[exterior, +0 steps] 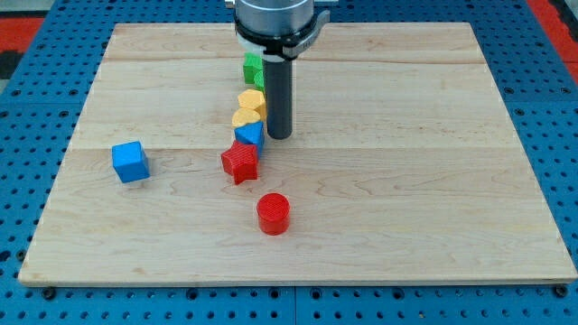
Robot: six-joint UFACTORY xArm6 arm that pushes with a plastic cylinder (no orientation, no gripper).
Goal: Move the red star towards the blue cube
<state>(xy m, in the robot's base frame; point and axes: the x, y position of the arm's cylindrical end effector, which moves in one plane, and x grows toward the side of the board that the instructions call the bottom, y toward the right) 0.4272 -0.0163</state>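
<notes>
The red star (239,162) lies near the board's middle. The blue cube (130,162) sits apart at the view's left, at about the same height in the view. My tip (279,136) is down on the board just up and to the right of the red star, next to a small blue block (249,134) that touches the star's upper side.
A column of blocks runs up from the star: the small blue block, a yellow block (244,116), another yellow block (253,99) and a green block (253,68). A red cylinder (273,213) stands below the star. The wooden board (433,181) lies on blue pegboard.
</notes>
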